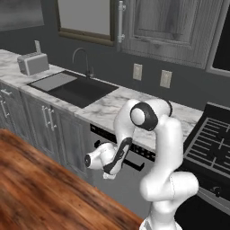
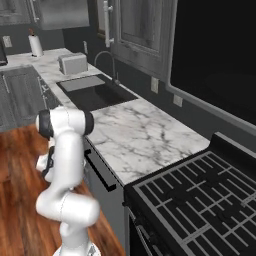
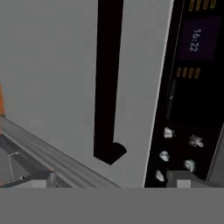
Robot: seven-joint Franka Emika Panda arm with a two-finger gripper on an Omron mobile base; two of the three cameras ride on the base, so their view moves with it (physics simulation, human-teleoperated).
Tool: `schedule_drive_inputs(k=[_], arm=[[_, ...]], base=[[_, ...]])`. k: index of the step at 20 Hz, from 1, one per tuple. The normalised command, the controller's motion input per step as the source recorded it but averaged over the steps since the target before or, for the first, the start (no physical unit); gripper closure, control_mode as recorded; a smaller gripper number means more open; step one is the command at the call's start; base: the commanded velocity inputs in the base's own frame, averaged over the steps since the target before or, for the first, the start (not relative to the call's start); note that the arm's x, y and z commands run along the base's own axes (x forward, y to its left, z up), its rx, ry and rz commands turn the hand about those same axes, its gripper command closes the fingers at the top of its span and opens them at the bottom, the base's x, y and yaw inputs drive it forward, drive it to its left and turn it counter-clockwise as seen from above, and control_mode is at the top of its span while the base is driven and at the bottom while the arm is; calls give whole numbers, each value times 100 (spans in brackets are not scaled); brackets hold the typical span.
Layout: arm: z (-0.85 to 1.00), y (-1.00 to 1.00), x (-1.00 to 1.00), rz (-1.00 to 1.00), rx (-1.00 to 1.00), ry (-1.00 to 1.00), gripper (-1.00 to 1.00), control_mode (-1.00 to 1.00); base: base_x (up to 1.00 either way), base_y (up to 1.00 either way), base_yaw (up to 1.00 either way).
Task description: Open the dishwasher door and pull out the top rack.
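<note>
Spread dark gripper [image 3: 109, 177] tips facing flat matte-grey dishwasher door [image 3: 52, 78], close to its black bar handle [image 3: 107, 83], glossy control strip [image 3: 192, 87] alongside.

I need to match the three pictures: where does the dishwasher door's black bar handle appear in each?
Left base view: handle, lower centre, partly behind the arm.
Right base view: left of centre, under the marble counter.
Hand view: upright black bar, centre, the view being rolled.
Shared landmark: the dishwasher door itself.
</note>
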Motion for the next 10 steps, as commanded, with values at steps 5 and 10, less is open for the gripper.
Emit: schedule_drive_inputs(k=[5,10], arm=[[-41,0,48,-2,-15,0,-100,-100],[-6,-3,38,-6,-7,0,-100,-100]], base=[[0,0,0],[0,0,0]])
